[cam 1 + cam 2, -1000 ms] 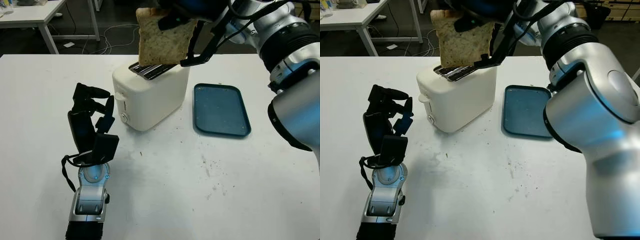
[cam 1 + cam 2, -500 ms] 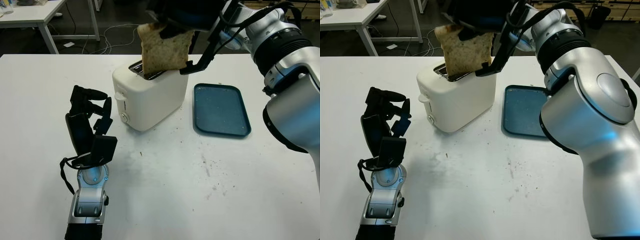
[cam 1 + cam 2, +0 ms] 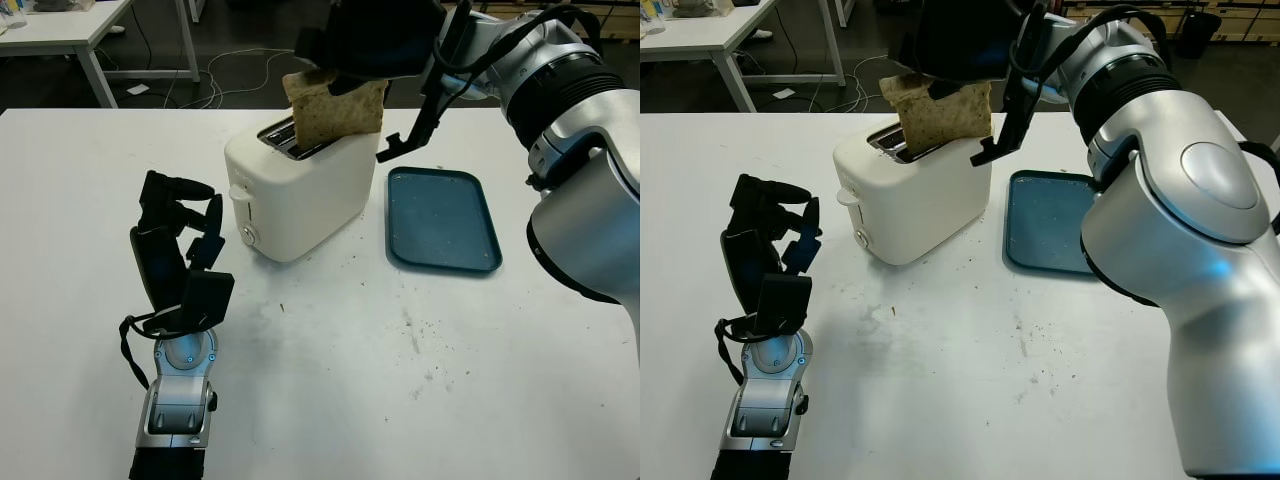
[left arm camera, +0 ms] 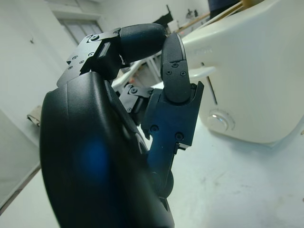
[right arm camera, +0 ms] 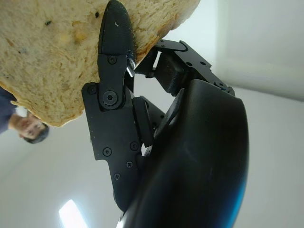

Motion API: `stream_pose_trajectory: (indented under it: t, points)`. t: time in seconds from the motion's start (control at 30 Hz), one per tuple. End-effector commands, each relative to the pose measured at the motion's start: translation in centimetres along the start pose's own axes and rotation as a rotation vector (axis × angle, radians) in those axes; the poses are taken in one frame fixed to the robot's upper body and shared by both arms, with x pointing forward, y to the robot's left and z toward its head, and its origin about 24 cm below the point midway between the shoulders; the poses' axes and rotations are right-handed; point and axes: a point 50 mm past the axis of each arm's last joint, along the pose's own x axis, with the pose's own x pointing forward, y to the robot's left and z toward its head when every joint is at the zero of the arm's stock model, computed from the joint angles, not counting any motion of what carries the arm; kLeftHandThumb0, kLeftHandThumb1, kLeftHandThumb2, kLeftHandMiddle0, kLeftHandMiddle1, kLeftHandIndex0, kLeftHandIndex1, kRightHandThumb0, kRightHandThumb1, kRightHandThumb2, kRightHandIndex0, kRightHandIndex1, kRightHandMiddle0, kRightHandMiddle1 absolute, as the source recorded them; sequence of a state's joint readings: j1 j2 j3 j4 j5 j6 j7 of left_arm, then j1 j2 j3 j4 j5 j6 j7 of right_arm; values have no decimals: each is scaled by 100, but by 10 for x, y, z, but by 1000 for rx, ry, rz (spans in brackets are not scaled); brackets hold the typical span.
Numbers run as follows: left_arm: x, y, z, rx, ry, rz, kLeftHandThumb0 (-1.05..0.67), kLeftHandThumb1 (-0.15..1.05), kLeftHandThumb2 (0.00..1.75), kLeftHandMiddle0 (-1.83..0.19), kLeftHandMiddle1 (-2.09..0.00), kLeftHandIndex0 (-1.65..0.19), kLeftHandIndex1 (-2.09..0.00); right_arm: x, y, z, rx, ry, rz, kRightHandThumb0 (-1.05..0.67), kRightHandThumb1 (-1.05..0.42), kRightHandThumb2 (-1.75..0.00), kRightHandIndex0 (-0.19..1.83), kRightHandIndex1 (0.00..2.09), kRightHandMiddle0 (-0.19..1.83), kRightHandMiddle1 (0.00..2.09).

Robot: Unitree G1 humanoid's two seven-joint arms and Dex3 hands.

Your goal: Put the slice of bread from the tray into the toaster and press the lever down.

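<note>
A white toaster [image 3: 300, 190] stands on the table a little left of centre, its lever [image 3: 239, 195] on the side facing my left hand. The slice of bread [image 3: 335, 110] stands upright with its lower part inside a toaster slot. My right hand [image 3: 375, 40] is above the toaster, shut on the top of the bread [image 5: 52, 52]. The dark blue tray [image 3: 442, 218] lies empty to the right of the toaster. My left hand [image 3: 180, 245] is held upright above the table left of the toaster, fingers curled, holding nothing; the toaster [image 4: 251, 80] is close in front of it.
Crumbs are scattered over the white table [image 3: 420, 350] in front of the toaster and tray. A white desk [image 3: 90, 30] and cables on the floor lie beyond the far edge.
My right hand has come down with the bread: a second ago the slice hung above the toaster, now its lower part is inside the slot. The left hand has barely moved.
</note>
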State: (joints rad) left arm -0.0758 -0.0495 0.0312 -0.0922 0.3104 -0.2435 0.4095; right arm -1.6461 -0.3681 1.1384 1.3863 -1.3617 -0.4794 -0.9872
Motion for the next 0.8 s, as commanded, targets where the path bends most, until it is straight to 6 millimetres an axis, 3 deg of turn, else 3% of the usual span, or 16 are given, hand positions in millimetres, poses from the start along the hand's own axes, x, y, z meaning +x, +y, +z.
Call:
stream_pose_trajectory:
  t: [0.0, 0.1, 0.23, 0.37, 0.47, 0.6, 0.67, 0.77]
  points:
    - [-2, 0, 0, 6, 1, 6, -44, 92, 39, -66, -175, -39, -169, 4, -6, -4, -53, -26, -37, -55, -92, -26, 118, 175, 80, 169]
    - [-2, -1, 0, -2, 2, 5, -44, 92, 39, -66, -175, -39, -168, 4, -5, 2, -70, -70, -50, -56, -92, -38, 119, 175, 81, 174]
    - [-3, -2, 1, -9, 1, 6, -44, 92, 39, -66, -175, -40, -168, 8, -3, 11, -65, -97, -62, -55, -92, -36, 116, 175, 77, 169]
    - [-3, -2, 1, -2, 5, 17, -43, 92, 38, -66, -175, -39, -168, 14, -5, 19, -24, -120, -75, -54, -92, -30, 113, 175, 72, 174]
    - [-4, -1, 0, 3, 0, 18, -44, 92, 38, -65, -175, -40, -167, 18, -8, 22, 7, -109, -114, -56, -92, -22, 115, 175, 73, 162]
    - [-4, -1, -1, -4, -2, 18, -43, 92, 39, -67, -175, -40, -168, 26, -10, 24, 87, -10, -139, -59, -92, -19, 117, 175, 77, 172]
    - [-5, -1, -1, -5, -2, 18, -43, 92, 39, -67, -175, -40, -169, 28, -12, 24, 147, 36, -149, -58, -91, -9, 118, 175, 83, 164]
    - [-5, -1, -1, -15, 5, 20, -43, 92, 39, -67, -175, -39, -170, 29, -12, 21, 210, 85, -138, -55, -92, -9, 118, 175, 83, 161]
